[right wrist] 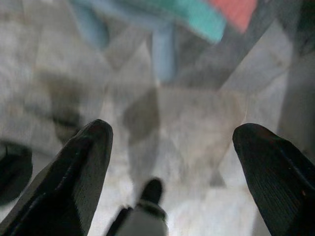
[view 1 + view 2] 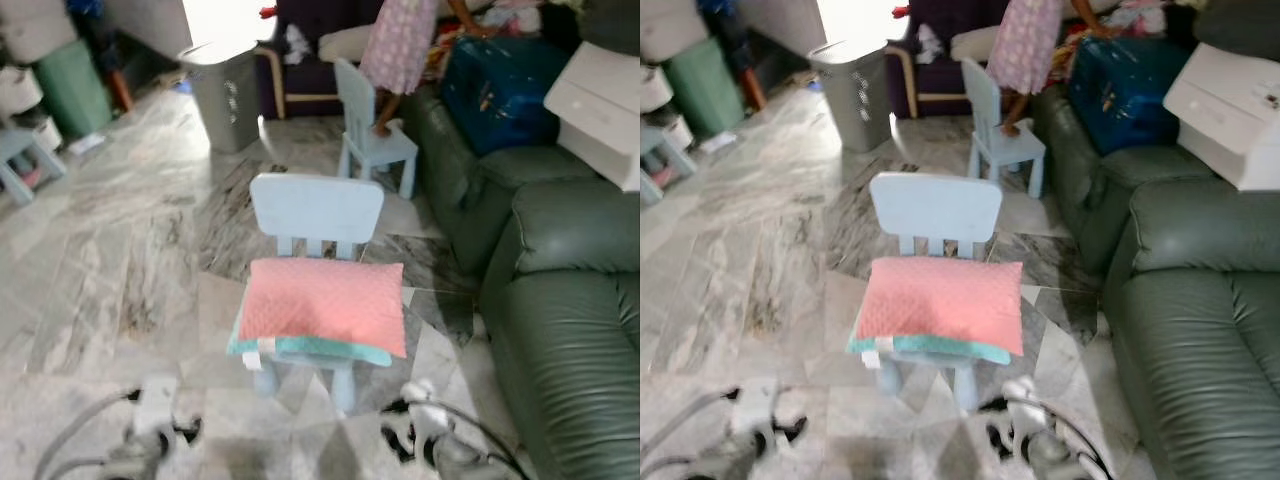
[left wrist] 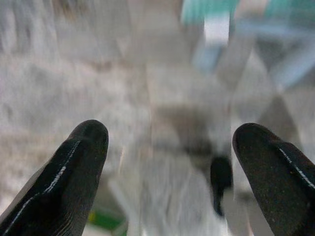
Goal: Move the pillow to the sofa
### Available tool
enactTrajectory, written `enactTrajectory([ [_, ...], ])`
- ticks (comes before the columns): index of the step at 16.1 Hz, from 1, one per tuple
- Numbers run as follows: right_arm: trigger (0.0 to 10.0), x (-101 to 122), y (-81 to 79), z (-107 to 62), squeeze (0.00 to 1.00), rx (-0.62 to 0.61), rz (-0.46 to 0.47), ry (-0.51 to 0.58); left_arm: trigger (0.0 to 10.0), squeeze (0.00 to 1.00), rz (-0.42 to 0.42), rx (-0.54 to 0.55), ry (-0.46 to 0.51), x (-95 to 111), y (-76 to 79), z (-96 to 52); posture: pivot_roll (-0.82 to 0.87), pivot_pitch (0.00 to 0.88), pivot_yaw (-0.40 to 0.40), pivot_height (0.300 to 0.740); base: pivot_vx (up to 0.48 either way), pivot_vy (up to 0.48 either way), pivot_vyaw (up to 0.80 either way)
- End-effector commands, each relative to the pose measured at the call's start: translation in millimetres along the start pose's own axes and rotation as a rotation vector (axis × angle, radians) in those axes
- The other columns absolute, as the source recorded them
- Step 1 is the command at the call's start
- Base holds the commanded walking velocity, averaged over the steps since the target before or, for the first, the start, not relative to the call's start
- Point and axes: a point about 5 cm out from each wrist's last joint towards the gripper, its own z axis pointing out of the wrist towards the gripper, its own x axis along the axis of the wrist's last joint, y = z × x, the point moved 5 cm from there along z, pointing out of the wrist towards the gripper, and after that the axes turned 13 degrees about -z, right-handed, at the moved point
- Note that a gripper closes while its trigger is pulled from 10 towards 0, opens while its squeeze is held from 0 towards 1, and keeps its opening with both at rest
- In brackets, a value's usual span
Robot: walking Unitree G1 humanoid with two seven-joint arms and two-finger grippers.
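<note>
On the small pale-blue plastic chair (image 2: 316,215) sits the pink quilted pillow with teal edging (image 2: 325,307), beside the dark green leather sofa (image 2: 566,310). Left gripper (image 3: 170,162) and right gripper (image 1: 172,162) hang low with fingers spread, probably readying a two-sided grab.

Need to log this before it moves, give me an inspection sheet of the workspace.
Surface: grey marble floor.
Job's things: pink pillow flat on the small blue chair; green sofa to the robot's right.
Clutter: white box and blue case on the sofa; grey bin.
Grippers: left gripper and right gripper open, low over the floor.
Cables: black ones along both arms.
Surroundings: a person stands on a second blue chair.
</note>
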Motion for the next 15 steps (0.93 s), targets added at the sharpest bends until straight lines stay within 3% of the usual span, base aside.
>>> enactTrajectory([
  [1, 10.0, 14, 21.8, -2.1, 0.0, -0.038, 0.068, 0.075, 10.0, 0.0, 0.004, -0.061, 0.057, 15, 6.8, 0.1, -0.09, 0.0, 0.023, 0.74, 0.0, 0.0, 0.0],
  [3, 10.0, 46, 38.9, -5.0, 0.0, -0.049, 0.133, 0.218, 10.0, 0.0, 0.036, -0.149, 0.15, 39, 16.9, -2.1, -0.09, 0.0, 0.022, 0.74, 0.0, 0.0, 0.0],
  [4, 10.0, 49, 40.4, -5.6, 0.0, -0.049, 0.141, 0.235, 10.0, 0.0, 0.039, -0.162, 0.164, 42, 18.7, -2.7, -0.09, 0.0, 0.022, 0.74, 0.0, 0.0, 0.0],
  [6, 10.0, 74, 49.9, -14.1, 0.0, -0.058, 0.174, 0.382, 10.0, 0.0, 0.062, -0.247, 0.306, 71, 31.6, -11.3, -0.09, 0.0, 0.023, 0.74, 0.0, 0.0, 0.0],
  [7, 10.0, 92, 55.6, -25.6, 0.0, -0.072, 0.188, 0.487, 10.0, 0.0, 0.081, -0.28, 0.422, 87, 40.0, -22.4, -0.1, 0.0, 0.023, 0.74, 0.0, 0.0, 0.0],
  [9, 10.0, 108, 60.0, -47.0, 0.0, -0.09, 0.203, 0.586, 10.0, 0.0, 0.069, -0.326, 0.547, 101, 48.7, -43.1, -0.1, 0.0, 0.022, 0.74, 0.0, 0.0, 0.0],
  [10, 10.0, 111, 61.9, -58.4, 0.0, -0.1, 0.241, 0.633, 10.0, 0.0, 0.114, -0.349, 0.581, 100, 54.0, -51.3, -0.11, 0.0, 0.018, 0.74, 0.0, 0.0, 0.0],
  [11, 10.0, 103, 63.0, -59.3, 0.0, -0.112, 0.265, 0.611, 10.0, 0.0, 0.149, -0.367, 0.632, 105, 61.5, -58.9, -0.13, 0.0, 0.014, 0.74, 0.0, 0.0, 0.0],
  [13, 10.0, 96, 64.4, -62.9, 0.0, -0.137, 0.229, 0.594, 10.0, 0.0, 0.167, -0.393, 0.692, 114, 73.7, -67.9, -0.13, 0.0, 0.01, 0.74, 0.0, 0.0, 0.0],
  [15, 10.0, 93, 75.2, -75.1, 0.0, -0.191, 0.215, 0.596, 10.0, 0.0, 0.133, -0.389, 0.74, 122, 79.5, -75.1, -0.14, 0.0, 0.009, 0.74, 0.0, 0.0, 0.0],
])
